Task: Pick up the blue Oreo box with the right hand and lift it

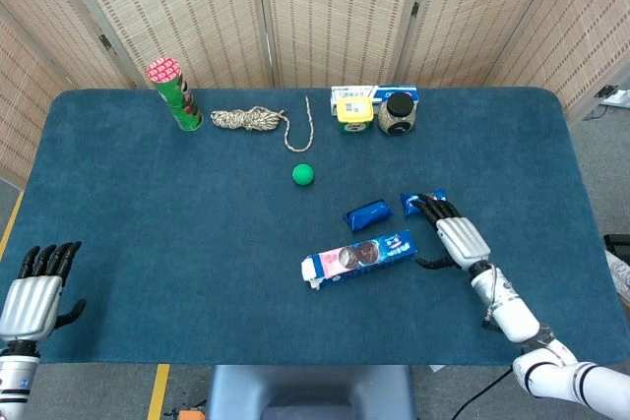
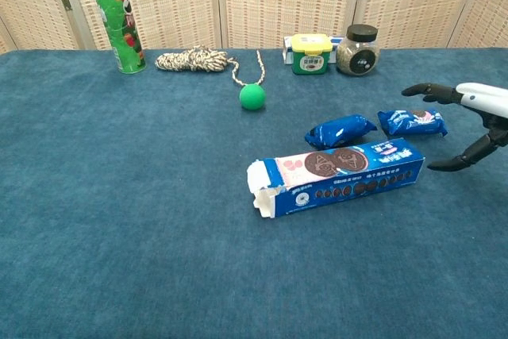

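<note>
Your blue Oreo box (image 2: 337, 178) lies flat on the blue tabletop (image 1: 177, 213), long side running left to right, its torn-open end toward the left and its far end pointing at your right hand (image 1: 456, 238). That hand sits just beside the box's right end with its fingers (image 2: 432, 91) spread apart and holding nothing; in the chest view a clear gap shows between the box and the dark fingertips above and below it. The box face shows two dark cookies on a pink patch and a row of small cookies along its side; the lettering is too small to read. Two small blue snack packets (image 2: 340, 130) (image 2: 412, 121) lie just behind the box, the right one close under your fingers. Farther back stand a yellow-lidded green tub (image 2: 310, 54) with unreadable print, a dark-lidded jar (image 2: 356, 50), a green ball (image 2: 252, 96), a coil of rope (image 2: 193, 60) and a tall green can (image 2: 117, 25). Your left hand (image 1: 35, 292) rests at the near left corner, fingers straight and empty.
</note>
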